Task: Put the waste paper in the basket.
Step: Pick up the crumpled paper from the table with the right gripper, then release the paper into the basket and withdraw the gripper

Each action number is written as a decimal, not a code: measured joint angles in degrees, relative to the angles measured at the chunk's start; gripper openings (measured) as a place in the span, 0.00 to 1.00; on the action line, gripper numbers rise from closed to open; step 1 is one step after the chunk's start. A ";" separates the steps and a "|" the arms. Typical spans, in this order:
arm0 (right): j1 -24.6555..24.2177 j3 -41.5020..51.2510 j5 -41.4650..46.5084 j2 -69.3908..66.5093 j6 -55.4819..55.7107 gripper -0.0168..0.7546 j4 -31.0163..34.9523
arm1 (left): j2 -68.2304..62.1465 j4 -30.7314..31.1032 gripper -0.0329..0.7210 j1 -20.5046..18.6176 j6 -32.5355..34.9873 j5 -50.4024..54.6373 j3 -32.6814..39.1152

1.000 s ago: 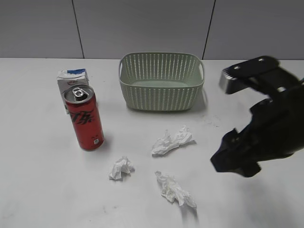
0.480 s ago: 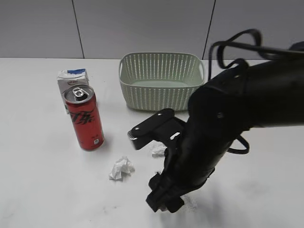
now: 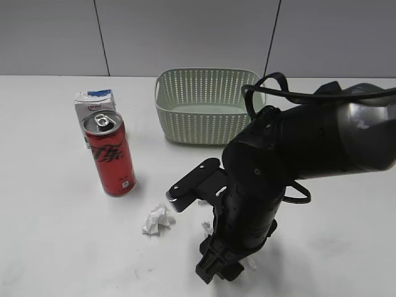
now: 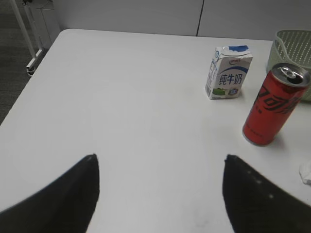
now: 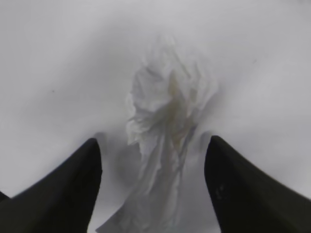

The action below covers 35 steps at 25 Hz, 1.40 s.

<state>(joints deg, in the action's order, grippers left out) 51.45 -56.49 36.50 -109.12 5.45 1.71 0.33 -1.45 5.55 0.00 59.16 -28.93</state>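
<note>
A pale green perforated basket [image 3: 210, 105] stands at the back middle of the white table. A crumpled white paper wad [image 3: 158, 218] lies in front of the can. My right gripper [image 3: 219, 267] is down at the table near the front, open, with its two black fingers either side of another crumpled white paper [image 5: 165, 126]; the arm hides that paper and a third one in the exterior view. My left gripper [image 4: 158, 167] is open and empty over bare table at the left and does not show in the exterior view.
A red drink can [image 3: 110, 154] stands at the left, also in the left wrist view [image 4: 269, 104]. A small white milk carton [image 3: 93, 105] stands behind it, also in the left wrist view [image 4: 228, 73]. The table's left edge [image 4: 29, 82] shows in the left wrist view.
My right arm has swung in from the right and come down over the front paper wad, now covering two of the papers. The can, carton and basket have not moved.
</note>
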 joint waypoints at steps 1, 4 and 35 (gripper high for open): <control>0.00 0.00 0.00 0.00 0.07 0.65 -0.14 | 0.00 0.00 0.82 0.00 0.00 0.00 0.00; 0.00 -0.04 -0.10 0.00 0.07 0.51 -0.27 | 0.00 0.00 0.82 0.00 0.00 0.00 0.00; -16.82 -38.56 1.40 -2.21 -0.99 0.02 -1.71 | 0.00 0.00 0.82 0.00 0.00 0.00 0.00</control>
<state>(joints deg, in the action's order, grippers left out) 34.62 -95.04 37.90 -111.33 4.46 0.00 0.33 -1.45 5.55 0.00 59.16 -28.93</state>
